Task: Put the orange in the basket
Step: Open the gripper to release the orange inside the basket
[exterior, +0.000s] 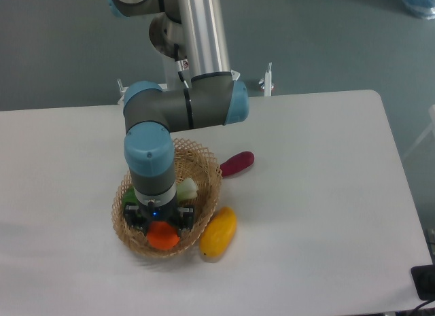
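The orange (163,236) is a round bright orange fruit inside the front part of the basket (207,168), a tan wicker bowl with a lattice rim. My gripper (161,227) points straight down into the basket, right over the orange, with its fingers on either side of the fruit. The wrist hides the fingertips, so I cannot tell whether they grip it. A pale green and white vegetable (187,188) lies in the basket behind the gripper.
A yellow mango-like fruit (218,232) lies on the white table against the basket's front right. A purple oblong vegetable (236,163) lies to the basket's right rear. The arm's elbow hangs over the basket's back rim.
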